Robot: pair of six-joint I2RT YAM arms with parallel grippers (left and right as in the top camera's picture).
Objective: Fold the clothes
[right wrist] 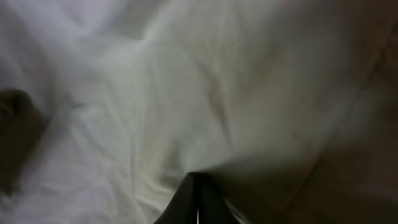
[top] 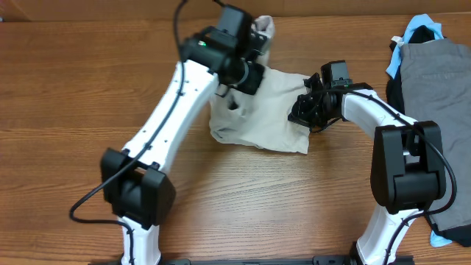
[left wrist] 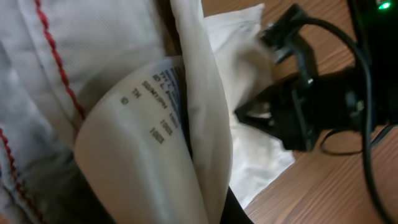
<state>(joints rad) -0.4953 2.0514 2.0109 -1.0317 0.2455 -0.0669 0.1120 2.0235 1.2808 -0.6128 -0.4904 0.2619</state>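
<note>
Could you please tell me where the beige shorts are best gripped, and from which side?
Probably the lower right corner of the beige shorts, approached from the right by the right claw: it lies flat, free and uncovered on the table.

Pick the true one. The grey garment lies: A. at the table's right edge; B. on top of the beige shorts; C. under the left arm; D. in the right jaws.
A: the grey garment lies at the right edge of the table, apart from the beige shorts in the middle.
</note>
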